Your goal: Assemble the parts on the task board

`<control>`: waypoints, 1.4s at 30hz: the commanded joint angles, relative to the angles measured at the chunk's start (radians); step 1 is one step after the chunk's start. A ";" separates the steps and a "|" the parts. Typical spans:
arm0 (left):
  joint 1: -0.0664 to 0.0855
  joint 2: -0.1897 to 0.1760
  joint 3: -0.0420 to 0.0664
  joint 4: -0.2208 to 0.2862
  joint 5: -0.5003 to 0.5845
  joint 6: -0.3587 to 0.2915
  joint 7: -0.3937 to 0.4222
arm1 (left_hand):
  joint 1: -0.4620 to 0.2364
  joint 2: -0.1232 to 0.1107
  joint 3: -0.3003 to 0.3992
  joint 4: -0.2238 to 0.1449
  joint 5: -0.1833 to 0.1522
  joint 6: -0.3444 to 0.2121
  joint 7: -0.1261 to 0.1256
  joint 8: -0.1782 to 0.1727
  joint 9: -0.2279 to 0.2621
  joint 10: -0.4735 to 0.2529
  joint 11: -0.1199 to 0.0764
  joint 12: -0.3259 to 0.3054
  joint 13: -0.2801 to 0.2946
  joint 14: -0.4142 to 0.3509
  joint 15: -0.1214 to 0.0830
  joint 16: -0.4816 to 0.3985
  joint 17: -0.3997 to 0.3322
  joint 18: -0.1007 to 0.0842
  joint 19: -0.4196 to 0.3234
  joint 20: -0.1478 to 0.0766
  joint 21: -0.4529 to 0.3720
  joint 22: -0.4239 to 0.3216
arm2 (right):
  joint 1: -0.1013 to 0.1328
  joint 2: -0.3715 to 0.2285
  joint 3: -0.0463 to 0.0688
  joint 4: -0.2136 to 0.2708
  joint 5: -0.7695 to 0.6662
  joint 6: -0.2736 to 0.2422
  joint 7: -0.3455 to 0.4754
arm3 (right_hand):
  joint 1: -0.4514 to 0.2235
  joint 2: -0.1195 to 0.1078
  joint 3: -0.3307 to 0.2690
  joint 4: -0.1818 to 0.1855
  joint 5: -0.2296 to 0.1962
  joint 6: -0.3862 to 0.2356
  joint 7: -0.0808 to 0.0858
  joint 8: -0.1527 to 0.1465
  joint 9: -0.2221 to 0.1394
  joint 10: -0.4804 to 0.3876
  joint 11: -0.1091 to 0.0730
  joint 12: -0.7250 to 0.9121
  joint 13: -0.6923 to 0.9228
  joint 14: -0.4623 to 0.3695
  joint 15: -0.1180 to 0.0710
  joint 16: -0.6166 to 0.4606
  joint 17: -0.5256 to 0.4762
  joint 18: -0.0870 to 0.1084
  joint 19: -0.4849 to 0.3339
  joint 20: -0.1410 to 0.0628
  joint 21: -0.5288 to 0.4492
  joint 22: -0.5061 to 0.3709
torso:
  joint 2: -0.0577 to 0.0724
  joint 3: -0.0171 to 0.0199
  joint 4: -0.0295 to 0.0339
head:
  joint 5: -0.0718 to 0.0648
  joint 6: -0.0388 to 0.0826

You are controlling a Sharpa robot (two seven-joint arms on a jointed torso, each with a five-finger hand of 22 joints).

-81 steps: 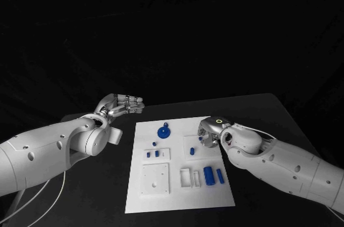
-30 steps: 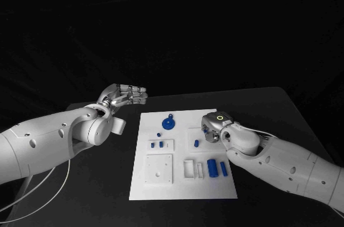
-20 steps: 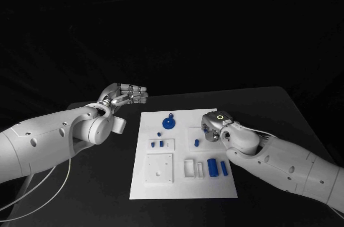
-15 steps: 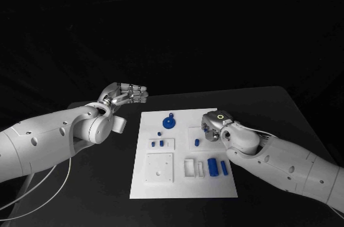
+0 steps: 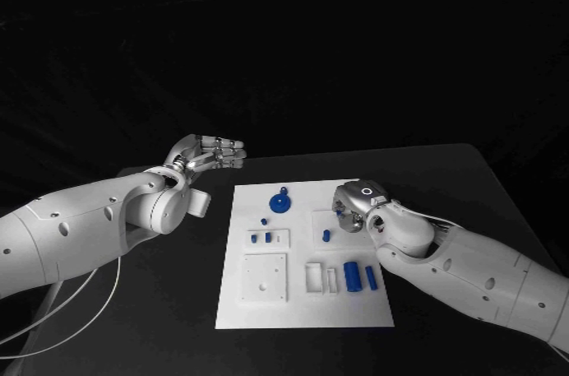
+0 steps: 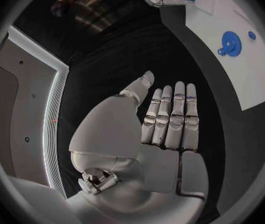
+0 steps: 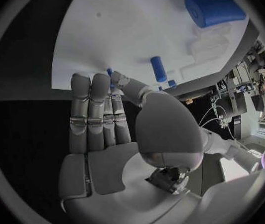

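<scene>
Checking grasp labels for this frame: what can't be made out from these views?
- Right robot hand: head view, its own wrist covers the fingertips. In the right wrist view a small blue part sits at the fingers, mostly hidden; held or only touched, cannot tell.
- Small blue parts on the task board: head view, too small to tell shape or seating.
- Left robot hand: open over the table, holds nothing.

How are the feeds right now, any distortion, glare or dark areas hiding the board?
Head view: dim, black surroundings, but the task board reads clearly without glare. Left wrist view: fisheye bends the board's edge; left hand evenly lit. Right wrist view: right hand covers part of the board.
</scene>
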 commanded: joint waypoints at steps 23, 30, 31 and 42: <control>0.001 0.036 0.000 -0.055 0.006 0.020 0.007 | 0.003 0.011 -0.002 -0.004 0.003 0.008 -0.001 0.003 0.001 -0.009 0.003 0.000 -0.001 -0.012 0.001 -0.004 -0.001 0.003 0.010 0.001 0.005 -0.004 | -0.014 -0.002 0.002 0.193 0.101 0.015 0.044 | -0.004 0.013 -0.008 -0.009 0.000 0.004 0.001 0.006 0.001 0.006 0.001 0.003 -0.003 -0.001 -0.006 0.010 -0.016 0.008 0.043 0.001 -0.088 0.105 | 0.000 -0.0025 -0.0011 | 0.067 -0.021; 0.001 0.053 -0.001 -0.069 0.006 0.021 0.008 | 0.003 0.013 -0.005 -0.004 0.002 0.008 -0.001 0.003 0.001 -0.010 0.004 0.001 -0.001 -0.013 0.002 -0.004 -0.001 0.004 0.010 0.002 0.005 -0.008 | -0.036 0.031 -0.039 0.204 0.085 0.016 0.058 | -0.004 0.014 -0.008 -0.011 0.001 0.003 0.002 0.006 0.001 0.005 0.002 0.003 -0.003 -0.001 -0.005 0.010 -0.018 0.009 0.046 0.002 -0.096 0.110 | 0.001 -0.0018 -0.0002 | 0.099 -0.036; 0.001 0.055 -0.002 -0.070 0.006 0.021 0.008 | 0.003 0.013 -0.005 -0.004 0.002 0.008 -0.001 0.003 0.001 -0.010 0.004 0.001 -0.001 -0.013 0.002 -0.004 -0.001 0.004 0.010 0.002 0.005 -0.008 | -0.039 0.037 -0.045 0.203 0.083 0.016 0.061 | -0.004 0.014 -0.008 -0.011 0.001 0.003 0.002 0.006 0.001 0.005 0.002 0.003 -0.003 -0.001 -0.005 0.010 -0.018 0.009 0.046 0.002 -0.096 0.110 | 0.001 -0.0016 -0.0001 | 0.103 -0.037; 0.001 0.075 -0.003 -0.079 0.006 0.023 0.007 | 0.003 0.014 -0.007 -0.004 0.002 0.008 -0.001 0.003 0.001 -0.010 0.004 0.001 -0.001 -0.014 0.002 -0.004 -0.001 0.004 0.010 0.002 0.005 -0.012 | -0.071 0.101 -0.093 0.158 0.060 0.010 0.081 | -0.005 0.018 -0.009 -0.017 0.003 0.003 0.002 0.006 0.001 0.005 0.002 0.003 -0.003 -0.001 -0.005 0.011 -0.023 0.009 0.053 0.002 -0.112 0.126 | 0.002 -0.0017 -0.0004 | 0.122 -0.047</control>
